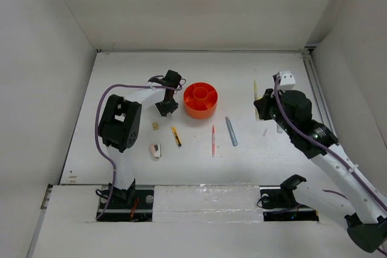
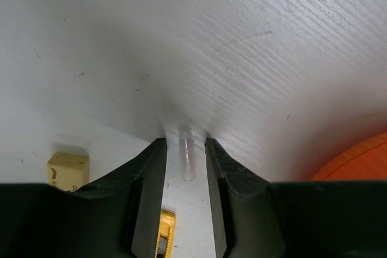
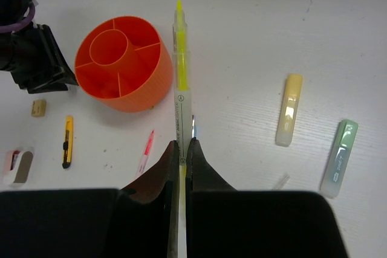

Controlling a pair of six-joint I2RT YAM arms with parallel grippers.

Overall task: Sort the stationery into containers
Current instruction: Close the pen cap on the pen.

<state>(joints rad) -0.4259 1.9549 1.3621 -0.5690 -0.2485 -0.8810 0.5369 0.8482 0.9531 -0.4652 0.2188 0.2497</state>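
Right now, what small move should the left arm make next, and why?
Probably close the left gripper on the small clear tube. The tube lies flat on the table between the fingers, with a gap showing on each side, so it does not look pinched yet. The orange tub stands close by.

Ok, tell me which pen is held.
The yellow highlighter, clamped in the right hand; the red pen, yellow-black utility knife and grey-blue pen lie loose on the table.

pen (image 1: 213, 140) lies before the tub (image 1: 199, 112)
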